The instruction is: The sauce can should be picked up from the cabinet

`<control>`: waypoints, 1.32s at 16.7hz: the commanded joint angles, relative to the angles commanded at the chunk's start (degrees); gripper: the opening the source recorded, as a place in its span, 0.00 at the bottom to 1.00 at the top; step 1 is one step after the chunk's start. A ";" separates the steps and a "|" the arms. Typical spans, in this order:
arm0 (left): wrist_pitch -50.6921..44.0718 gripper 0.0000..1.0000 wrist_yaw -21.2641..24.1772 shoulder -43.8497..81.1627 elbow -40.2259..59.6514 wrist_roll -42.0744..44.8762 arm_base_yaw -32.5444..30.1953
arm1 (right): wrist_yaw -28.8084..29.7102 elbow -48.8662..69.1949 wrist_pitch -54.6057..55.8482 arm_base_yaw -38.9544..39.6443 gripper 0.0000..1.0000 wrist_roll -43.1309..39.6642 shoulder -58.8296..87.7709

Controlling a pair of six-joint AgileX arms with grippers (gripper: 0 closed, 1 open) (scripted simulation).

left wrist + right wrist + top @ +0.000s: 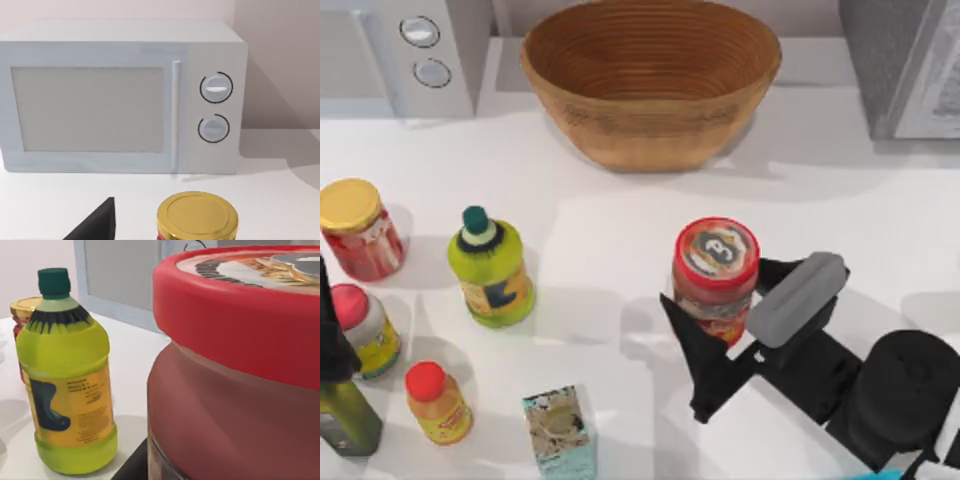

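The sauce can (717, 250), short with a red rim, a red-orange label and a dark emblem on top, sits between the fingers of my right gripper (715, 288), which is shut on it over the middle of the table. One black finger (688, 360) runs along its left side. In the right wrist view the sauce can (235, 365) looms very close. The dark grey cabinet (905, 60) stands at the back right, apart from the can. My left arm stays at the left edge; one fingertip (95, 227) of its gripper appears in the left wrist view.
A wicker basket (650, 130) stands at the back centre and a white microwave (415, 50) at the back left. On the left stand a yellow-lidded red jar (358, 228), a yellow-green bottle (490, 265), several smaller bottles and a carton (558, 430).
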 joint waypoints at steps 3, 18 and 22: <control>0.00 1.00 0.00 0.00 0.00 0.00 0.00 | -0.05 -0.25 -0.15 -0.25 0.00 0.10 -0.08; 0.00 1.00 0.00 0.00 0.00 0.00 0.00 | -0.01 14.89 -3.51 -0.16 0.08 -0.10 11.38; 0.00 1.00 0.00 0.00 0.00 0.00 0.00 | -0.01 14.89 -3.51 -0.16 0.38 -0.10 11.38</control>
